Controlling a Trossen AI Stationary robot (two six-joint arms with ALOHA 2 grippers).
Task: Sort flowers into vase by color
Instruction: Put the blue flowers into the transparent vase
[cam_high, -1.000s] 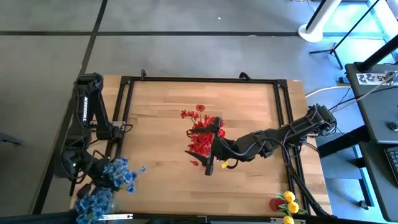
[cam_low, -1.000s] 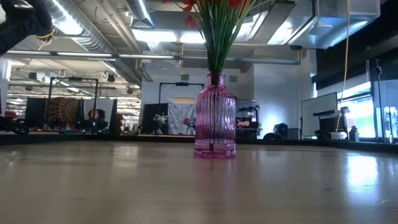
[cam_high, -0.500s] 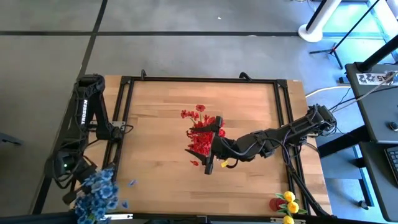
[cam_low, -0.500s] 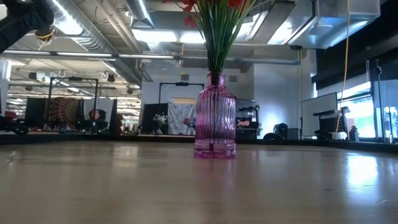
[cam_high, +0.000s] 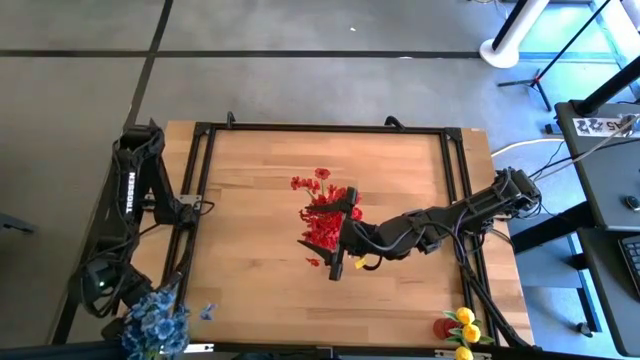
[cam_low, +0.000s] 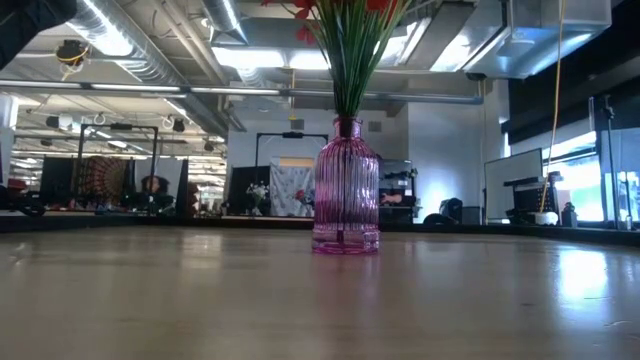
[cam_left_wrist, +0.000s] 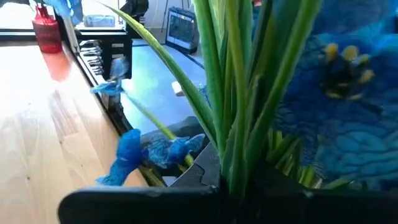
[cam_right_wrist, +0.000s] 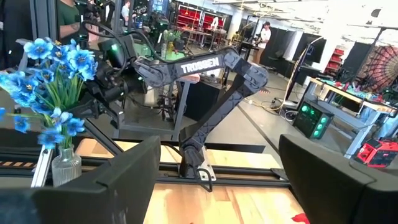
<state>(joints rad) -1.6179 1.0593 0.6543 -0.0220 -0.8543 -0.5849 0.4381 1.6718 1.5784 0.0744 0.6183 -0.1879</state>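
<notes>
Blue flowers (cam_high: 155, 325) are bunched at the table's near left corner. In the right wrist view they stand in a clear glass vase (cam_right_wrist: 62, 169). My left gripper (cam_high: 135, 305) is at that bunch, shut on green stems (cam_left_wrist: 233, 124) under blue blossoms (cam_left_wrist: 348, 93). One blue sprig (cam_high: 207, 312) sticks out over the table. Red flowers (cam_high: 322, 225) stand by their stems in a ribbed pink vase (cam_low: 346, 190) at mid-table. My right gripper (cam_high: 338, 235) hovers above them, open (cam_right_wrist: 217, 180). Yellow flowers (cam_high: 463, 325) are at the near right corner. My left gripper has several green stems of the blue flowers (cam_left_wrist: 231, 168) between its fingers, and they rise upright out of the hold. The gripper's own dark body hides the exact place of contact. Whether the stems' lower ends are in the glass vase, I cannot tell.
A black frame (cam_high: 320, 128) runs round the wooden table top. A small red vase (cam_high: 443, 327) stands beside the yellow flowers. Bare wood lies between the pink vase and the near left corner. A red bottle (cam_left_wrist: 46, 31) shows in the left wrist view.
My left gripper has carried a cluster of blue flowers from over the table's near left part toward the near left corner, until it merged with the blue bunch there. The loose blue sprig moved along with it. My right arm has kept still.
</notes>
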